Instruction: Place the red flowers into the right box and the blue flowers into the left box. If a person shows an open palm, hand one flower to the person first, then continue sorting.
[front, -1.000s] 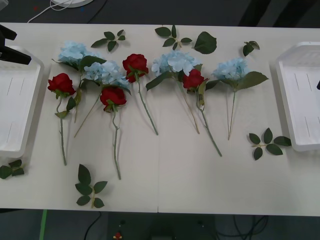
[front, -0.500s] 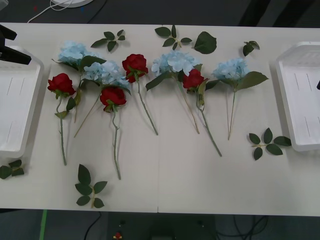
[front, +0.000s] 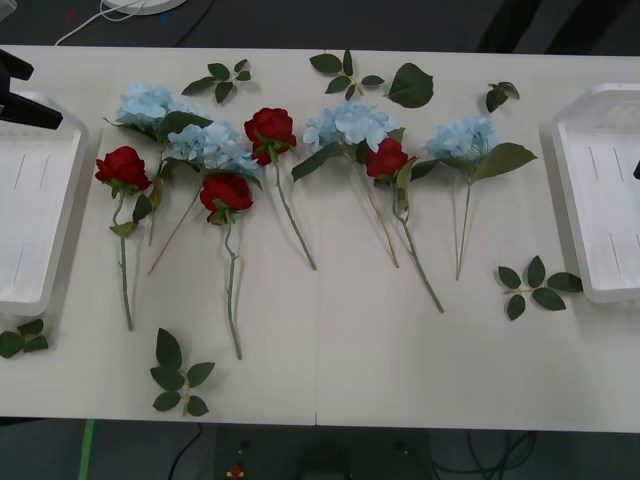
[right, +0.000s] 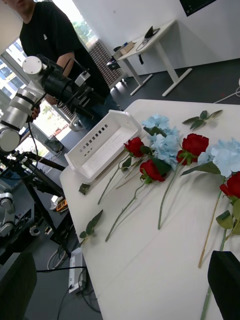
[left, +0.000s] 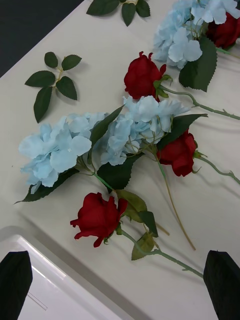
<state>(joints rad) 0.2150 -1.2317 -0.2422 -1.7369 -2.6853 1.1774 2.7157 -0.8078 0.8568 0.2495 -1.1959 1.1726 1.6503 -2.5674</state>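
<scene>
Pale and matte, the table (front: 400, 370) carries all eight flowers in a row toward its far edge, none sorted, both white plastic trays bare. My left fingers (left: 120, 285) hang open above the left box (front: 30, 200), by a velvety red rose (left: 97, 219). My right fingers (right: 125, 287) gape too. Next I must pinch one thin stem. Fluffy blue flowers (front: 350, 125) overlap the roses.
</scene>
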